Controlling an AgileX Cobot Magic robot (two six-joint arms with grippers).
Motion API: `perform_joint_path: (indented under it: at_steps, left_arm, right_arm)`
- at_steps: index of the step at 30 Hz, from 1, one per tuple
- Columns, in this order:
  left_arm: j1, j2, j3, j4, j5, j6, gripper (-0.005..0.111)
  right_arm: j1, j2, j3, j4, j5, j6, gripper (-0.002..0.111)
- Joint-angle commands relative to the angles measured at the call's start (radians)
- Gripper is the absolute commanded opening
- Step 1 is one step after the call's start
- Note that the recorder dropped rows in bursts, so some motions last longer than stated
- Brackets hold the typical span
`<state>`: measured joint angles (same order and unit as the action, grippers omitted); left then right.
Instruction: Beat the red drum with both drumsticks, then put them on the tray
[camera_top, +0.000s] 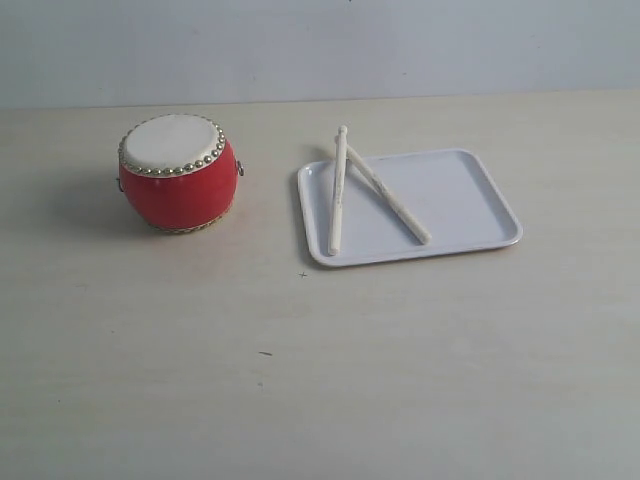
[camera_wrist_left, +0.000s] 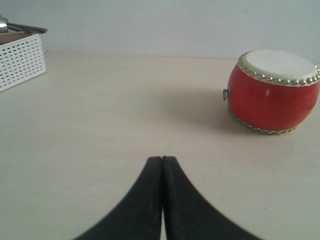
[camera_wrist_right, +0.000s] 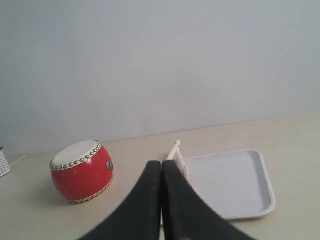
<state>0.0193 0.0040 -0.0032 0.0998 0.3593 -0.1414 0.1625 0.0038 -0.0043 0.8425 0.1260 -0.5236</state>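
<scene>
1. Drumsticks (camera_top: 338, 190) lie loose on the tray (camera_top: 470, 195), out of both grippers. They touch near one end and spread into a narrow V, and the rounded tip of one pokes out past the tray's rim.
2. Left gripper (camera_wrist_left: 161, 159): its two black fingers (camera_wrist_left: 142, 200) are pressed together tip to tip with nothing between them, raised well above the bare tabletop (camera_wrist_left: 100, 125).
3. Ahead of the left gripper and off to one side, well apart from it, the red drum (camera_wrist_left: 273, 91) stands upright on the tabletop. Its cream skin faces up and is ringed by brass studs.
4. Farther ahead of the left gripper, on the opposite side from the red drum, sits a white perforated basket (camera_wrist_left: 20, 62) with metal handles (camera_wrist_left: 27, 28) showing over its rim.
5. Right gripper (camera_wrist_right: 161, 162): its fingers are also closed tip to tip and empty, raised above the tabletop.
6. Ahead of the right gripper, toward one side, the tray lies flat. The meeting end of the drumsticks shows just beyond the fingertips, and the rest is hidden behind the fingers.
7. On the other side of the right gripper, the red drum stands clear of the tray, with bare tabletop between them.
</scene>
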Motion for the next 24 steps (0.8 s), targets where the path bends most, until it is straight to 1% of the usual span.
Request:
perform_joint_path:
  at_steps: [1, 3, 6, 8, 13, 15, 18, 22, 24]
  left_arm:
    - [-0.02, -0.004, 0.003, -0.008, -0.003, 0.005, 0.0]
    - [-0.063, -0.004, 0.003, -0.013, -0.003, -0.001, 0.0]
    - [-0.153, -0.004, 0.003, -0.016, -0.003, -0.033, 0.0]
    - [-0.191, -0.004, 0.003, -0.016, -0.003, -0.037, 0.0]
    - [-0.237, -0.004, 0.003, -0.016, -0.001, -0.037, 0.0]
    - [-0.242, -0.004, 0.003, -0.016, -0.001, -0.037, 0.0]
    - [-0.187, -0.004, 0.003, -0.016, -0.001, -0.037, 0.0]
    - [-0.05, -0.004, 0.003, -0.016, 0.001, -0.045, 0.0]
    - [0.0, -0.004, 0.003, -0.016, 0.001, -0.045, 0.0]
  right_arm:
    - [0.0, -0.004, 0.004, -0.006, 0.006, -0.007, 0.0]
    - [0.0, -0.004, 0.004, -0.006, 0.006, -0.007, 0.0]
    - [0.0, -0.004, 0.004, -0.004, 0.006, -0.007, 0.0]
    - [0.0, -0.004, 0.004, -0.004, 0.006, -0.007, 0.0]
    - [0.0, -0.004, 0.004, -0.004, 0.006, -0.007, 0.0]
    - [0.0, -0.004, 0.004, -0.004, 0.006, -0.007, 0.0]
    - [0.0, -0.004, 0.004, -0.004, 0.006, -0.007, 0.0]
    - [0.0, -0.004, 0.004, -0.004, 0.006, -0.007, 0.0]
    - [0.0, -0.004, 0.004, -0.004, 0.006, -0.007, 0.0]
